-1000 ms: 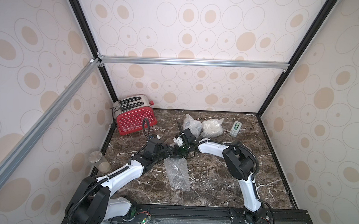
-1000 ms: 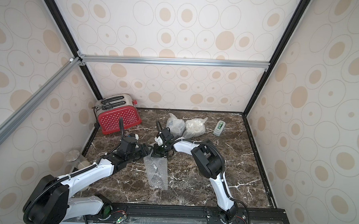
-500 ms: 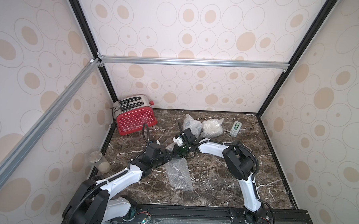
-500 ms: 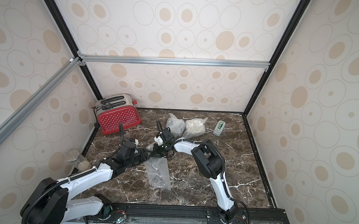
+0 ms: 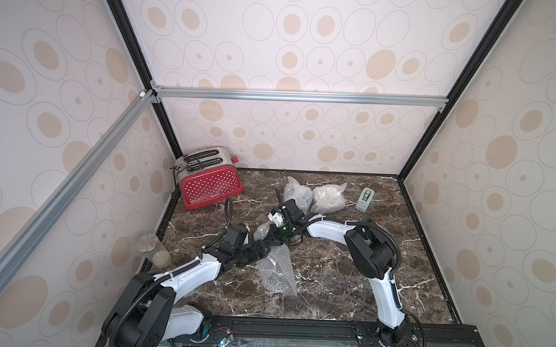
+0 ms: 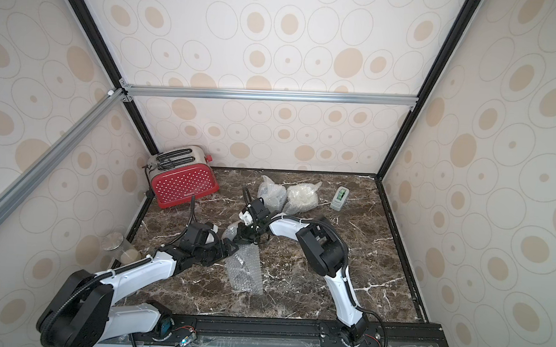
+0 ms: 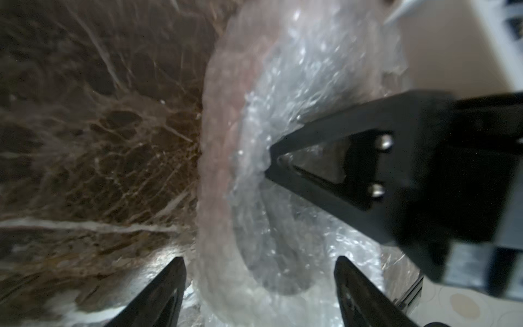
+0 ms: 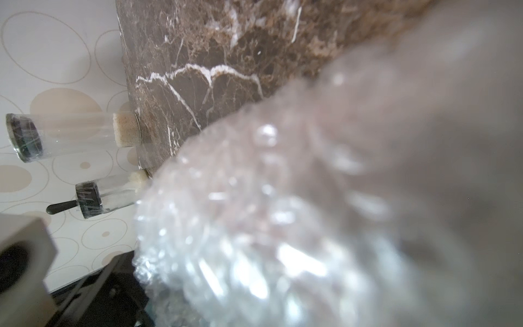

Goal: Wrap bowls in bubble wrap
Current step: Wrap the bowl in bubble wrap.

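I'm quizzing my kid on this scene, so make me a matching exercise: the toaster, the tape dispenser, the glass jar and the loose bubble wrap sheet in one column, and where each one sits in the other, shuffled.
Things
1. toaster
2. tape dispenser
3. glass jar
4. bubble wrap sheet

Places
A. centre, trailing toward the front
B. left edge, by the wall
C. back left corner
D. toward the back right

Pairs: 1-C, 2-D, 3-B, 4-A
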Robot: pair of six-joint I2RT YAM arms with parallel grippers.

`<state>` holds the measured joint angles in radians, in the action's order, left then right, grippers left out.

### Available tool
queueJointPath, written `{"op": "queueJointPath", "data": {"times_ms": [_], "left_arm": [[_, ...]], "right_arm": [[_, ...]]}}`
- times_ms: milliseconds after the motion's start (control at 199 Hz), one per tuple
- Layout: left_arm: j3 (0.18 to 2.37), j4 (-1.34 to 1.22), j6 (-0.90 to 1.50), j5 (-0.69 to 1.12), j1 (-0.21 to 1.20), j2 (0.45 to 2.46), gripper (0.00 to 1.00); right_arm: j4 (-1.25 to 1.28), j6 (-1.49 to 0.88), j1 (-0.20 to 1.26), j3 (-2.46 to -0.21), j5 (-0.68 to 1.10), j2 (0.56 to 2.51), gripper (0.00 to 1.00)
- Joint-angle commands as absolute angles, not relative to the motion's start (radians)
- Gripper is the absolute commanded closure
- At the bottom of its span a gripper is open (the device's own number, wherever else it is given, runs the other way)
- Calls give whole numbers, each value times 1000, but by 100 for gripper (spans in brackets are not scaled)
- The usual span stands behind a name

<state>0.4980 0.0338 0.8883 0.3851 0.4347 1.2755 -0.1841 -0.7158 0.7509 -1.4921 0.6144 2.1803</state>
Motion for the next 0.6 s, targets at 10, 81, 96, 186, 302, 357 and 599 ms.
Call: {"op": "queueJointPath", "data": {"times_ms": [10,81,96,186,302,357,599], "left_arm": [[546,29,848,445,423,1316,17],[548,-16,871,458,412,1341,16],[548,-26,877,463,410,1345,16],[547,-74,915,470,391,1363,16],[557,-53,922,423,384,1372,18],[555,-59,929,410,382,1385,22],[509,-142,974,399,380,1417,46]], "right_arm": [[-248,-713,753,-1472,585,2199,92],[-253,-710,753,-1470,583,2197,91],[-252,-709,754,-1469,583,2196,91],[-253,-706,754,-1464,581,2193,91],[-252,-704,754,-1462,580,2191,91],[-249,-705,754,-1463,582,2194,92],[-252,-699,753,-1462,587,2197,92]]}}
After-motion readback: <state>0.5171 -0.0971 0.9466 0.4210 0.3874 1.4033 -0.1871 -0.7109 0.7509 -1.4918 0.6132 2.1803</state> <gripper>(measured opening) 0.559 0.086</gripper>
